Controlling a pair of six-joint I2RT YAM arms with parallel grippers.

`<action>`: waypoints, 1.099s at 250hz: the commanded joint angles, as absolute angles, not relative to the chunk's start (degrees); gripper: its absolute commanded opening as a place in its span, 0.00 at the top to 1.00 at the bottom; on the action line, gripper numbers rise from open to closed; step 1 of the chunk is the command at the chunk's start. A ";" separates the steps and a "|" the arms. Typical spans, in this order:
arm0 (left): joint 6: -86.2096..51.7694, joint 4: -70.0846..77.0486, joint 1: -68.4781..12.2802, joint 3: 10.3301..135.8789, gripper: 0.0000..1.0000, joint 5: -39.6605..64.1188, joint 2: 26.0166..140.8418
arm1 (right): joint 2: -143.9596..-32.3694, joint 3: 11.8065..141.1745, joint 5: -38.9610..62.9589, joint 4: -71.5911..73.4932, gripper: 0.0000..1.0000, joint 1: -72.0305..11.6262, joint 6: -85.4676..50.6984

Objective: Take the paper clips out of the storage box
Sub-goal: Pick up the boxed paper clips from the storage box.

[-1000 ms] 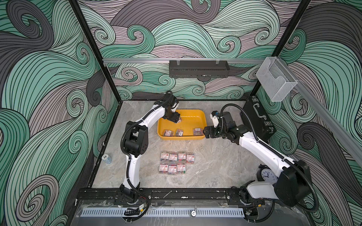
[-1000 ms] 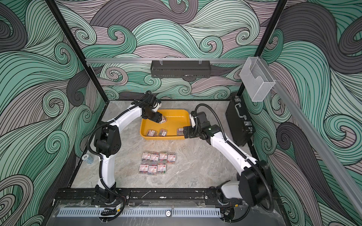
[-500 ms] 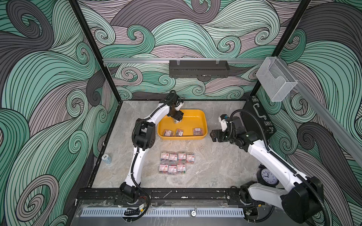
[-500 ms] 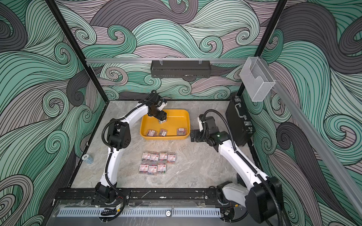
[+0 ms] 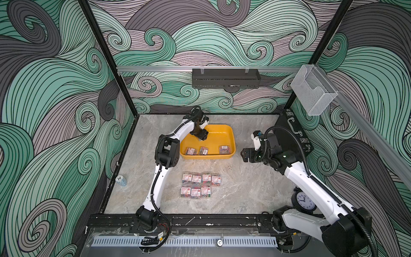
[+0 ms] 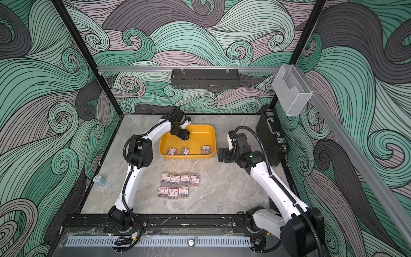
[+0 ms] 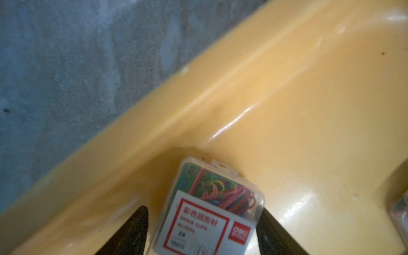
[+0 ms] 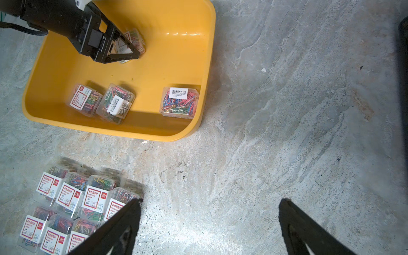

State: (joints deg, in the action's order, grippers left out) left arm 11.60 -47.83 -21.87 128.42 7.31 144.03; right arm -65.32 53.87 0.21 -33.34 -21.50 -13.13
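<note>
- Spotted at far left of the shallow yellow plastic tray point(image 5: 222, 156): left gripper point(image 7: 203, 209), jaws spread around one clear plastic box of multicoloured paper clips point(image 7: 209, 187), not clamped.
- Counted three more boxes point(image 5: 203, 150) along tray's near wall, seven boxes point(image 5: 200, 184) grouped on grey marbled table point(image 5: 244, 189), near side.
- Found right gripper point(image 8: 210, 199) splayed, empty, right of tray.

Both top views are bright, even and sharp, the walls point(image 5: 44, 89) bowing toward the edges. The left wrist view is soft and smeared, with white glare streaks on the storage box point(image 7: 287, 99). In the right wrist view, paper clips point(image 8: 93, 198) cast short shadows on the tabletop point(image 8: 287, 110).
</note>
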 commanded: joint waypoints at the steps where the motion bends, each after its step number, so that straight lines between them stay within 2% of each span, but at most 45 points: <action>1: 11.19 -51.16 -21.45 130.58 0.31 9.44 144.18 | -64.33 54.91 -0.75 -34.76 0.03 -21.21 -13.71; 170: 3.07 -50.19 -21.77 124.59 0.53 8.09 136.42 | -64.98 54.40 -0.81 -34.33 0.03 -21.13 -13.54; 227: -1.32 -49.75 -22.49 119.83 0.53 4.68 128.57 | -66.62 54.71 -0.08 -32.92 0.04 -21.14 -13.78; 275: -8.23 -47.82 -23.00 110.75 0.53 2.61 119.37 | -69.46 55.96 0.91 -31.39 0.04 -21.09 -13.89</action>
State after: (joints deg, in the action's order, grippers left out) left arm -2.35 -48.23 -22.33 114.63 4.99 125.75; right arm -67.81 54.02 0.08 -32.71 -21.30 -13.13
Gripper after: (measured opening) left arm 0.502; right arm 0.961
